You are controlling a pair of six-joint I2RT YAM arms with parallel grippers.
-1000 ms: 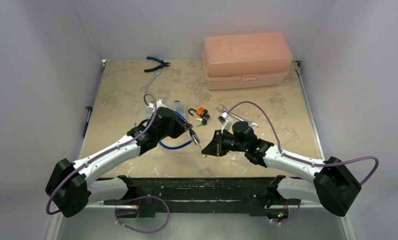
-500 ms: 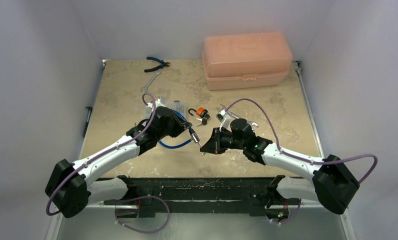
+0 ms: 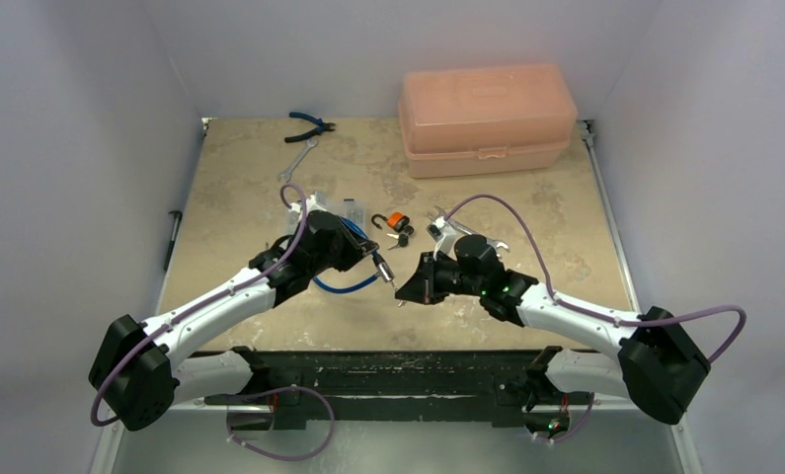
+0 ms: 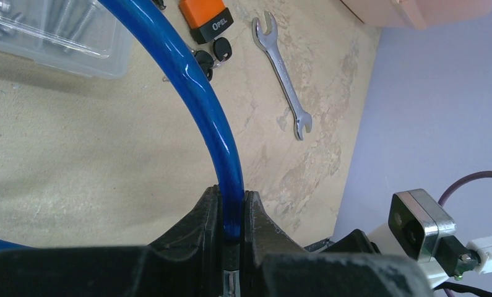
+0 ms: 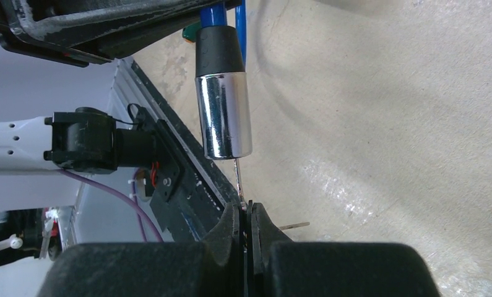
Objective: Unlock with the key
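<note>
Lying by the padlock [image 4: 205, 13], the key [image 4: 222, 48] is black-headed; left gripper [image 4: 231, 213] clamps cable [image 4: 190, 86]; right gripper [image 5: 248, 215], blade [image 5: 237, 179].

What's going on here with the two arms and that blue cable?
The left gripper is clamped on the blue cable, with its chrome lock cylinder pointed at the right gripper. That gripper is shut on a thin silver key whose tip meets the cylinder's end; how far in it sits cannot be told. The orange padlock and black-headed keys lie on the table, untouched.
</note>
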